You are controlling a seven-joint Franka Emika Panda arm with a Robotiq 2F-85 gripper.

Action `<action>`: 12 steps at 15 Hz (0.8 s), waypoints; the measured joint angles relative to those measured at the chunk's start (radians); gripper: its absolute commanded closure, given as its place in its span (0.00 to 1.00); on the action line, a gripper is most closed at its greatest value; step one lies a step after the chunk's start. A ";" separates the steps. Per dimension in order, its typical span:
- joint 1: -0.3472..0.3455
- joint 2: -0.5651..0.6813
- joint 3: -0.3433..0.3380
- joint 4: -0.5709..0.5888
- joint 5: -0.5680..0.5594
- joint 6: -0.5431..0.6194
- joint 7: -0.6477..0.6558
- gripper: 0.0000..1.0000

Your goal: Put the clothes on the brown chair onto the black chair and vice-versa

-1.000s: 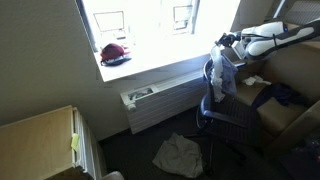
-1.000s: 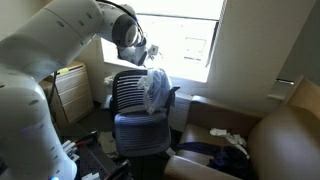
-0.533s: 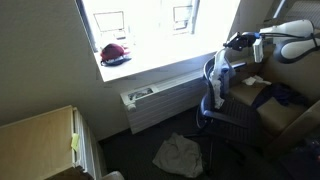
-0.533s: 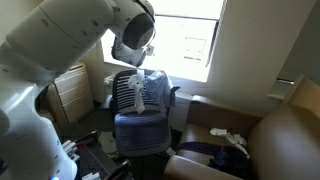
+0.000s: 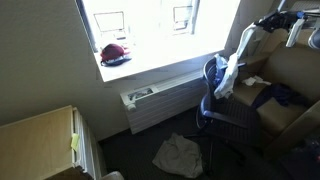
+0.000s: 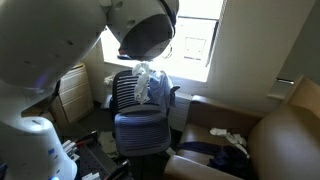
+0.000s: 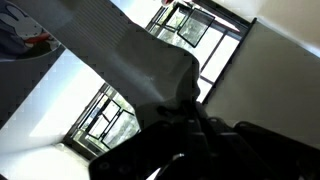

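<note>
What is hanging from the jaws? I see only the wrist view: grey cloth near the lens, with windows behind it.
Observer: It is the white cloth. It hangs from the shut jaws over the black chair.
Operator: Where is the brown chair from there?
Observer: The brown chair stands right beside the black chair. A dark navy piece lies on its seat.
Operator: Does any garment lie on the floor?
Observer: Yes, a grey-beige piece lies on the floor near the black chair's base.
</note>
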 measured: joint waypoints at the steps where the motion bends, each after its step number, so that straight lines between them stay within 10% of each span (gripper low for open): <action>1: -0.071 0.019 0.059 -0.024 -0.020 0.000 0.000 0.99; 6: -0.348 0.139 0.269 -0.135 -0.058 0.001 -0.019 0.99; 12: -0.615 0.211 0.352 -0.140 0.102 0.001 -0.281 0.99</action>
